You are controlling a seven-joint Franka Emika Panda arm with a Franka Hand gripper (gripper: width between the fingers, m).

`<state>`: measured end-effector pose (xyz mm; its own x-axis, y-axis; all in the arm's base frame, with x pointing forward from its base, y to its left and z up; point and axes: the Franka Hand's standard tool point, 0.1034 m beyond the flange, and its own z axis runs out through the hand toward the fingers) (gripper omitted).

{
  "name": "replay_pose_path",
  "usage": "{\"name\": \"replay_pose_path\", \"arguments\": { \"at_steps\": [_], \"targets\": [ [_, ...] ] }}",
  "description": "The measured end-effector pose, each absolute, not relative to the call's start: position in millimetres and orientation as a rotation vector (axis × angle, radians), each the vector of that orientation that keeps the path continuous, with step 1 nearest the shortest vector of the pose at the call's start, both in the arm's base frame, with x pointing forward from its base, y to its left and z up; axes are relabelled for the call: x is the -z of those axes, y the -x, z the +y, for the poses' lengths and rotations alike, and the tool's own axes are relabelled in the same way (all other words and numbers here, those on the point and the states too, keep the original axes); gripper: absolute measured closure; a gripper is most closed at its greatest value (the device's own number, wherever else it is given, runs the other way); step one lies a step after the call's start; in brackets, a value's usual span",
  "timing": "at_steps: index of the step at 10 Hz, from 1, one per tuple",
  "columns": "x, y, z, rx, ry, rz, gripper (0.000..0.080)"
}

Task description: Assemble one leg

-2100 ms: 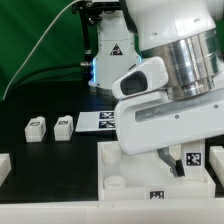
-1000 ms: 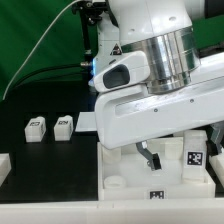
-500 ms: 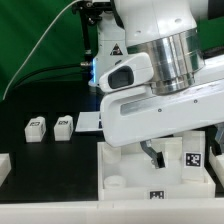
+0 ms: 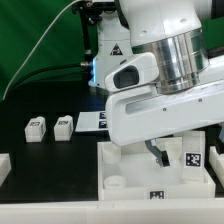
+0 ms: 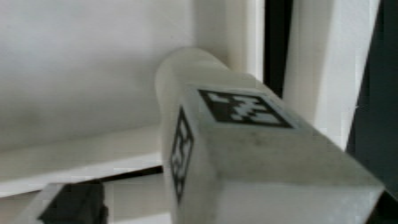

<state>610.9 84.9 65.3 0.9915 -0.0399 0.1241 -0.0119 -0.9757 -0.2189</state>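
A leg [image 4: 192, 160], a chunky white block with a black-and-white tag, stands upright on the large white tray [image 4: 120, 172] at the exterior view's right. My gripper [image 4: 157, 152] hangs low over the tray, with one finger on each side of that leg. In the wrist view the same leg [image 5: 240, 140] fills the foreground, with tags on two faces. One dark finger [image 5: 71, 200] shows far out to one side, with a gap between it and the leg. The other finger is hidden. The gripper [image 5: 199, 208] looks open and holds nothing.
Two more legs [image 4: 37, 128] [image 4: 63, 125] lie on the black table at the exterior view's left. The marker board [image 4: 93, 122] lies behind the tray. A small white part [image 4: 3, 166] sits at the left edge. The arm's body hides only part of the tray.
The arm swung to the exterior view's left, then came back a little to the right. The leg has stayed in place.
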Motion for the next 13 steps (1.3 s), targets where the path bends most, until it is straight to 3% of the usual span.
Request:
{"name": "replay_pose_path", "arguments": {
  "at_steps": [2,3,4,7,13],
  "targets": [
    [-65.1,-610.8,85.3,0.183,2.913,0.082,0.0387],
    [-65.0,-610.8,85.2,0.182,2.913,0.082,0.0387],
    [-65.7,-611.8,85.2,0.182,2.908,0.140,0.0508],
    [-67.6,-615.4,89.0,0.165,2.845,0.500,0.0508],
    [-60.4,-620.9,93.2,0.089,2.209,1.747,0.0500]
  ]
}}
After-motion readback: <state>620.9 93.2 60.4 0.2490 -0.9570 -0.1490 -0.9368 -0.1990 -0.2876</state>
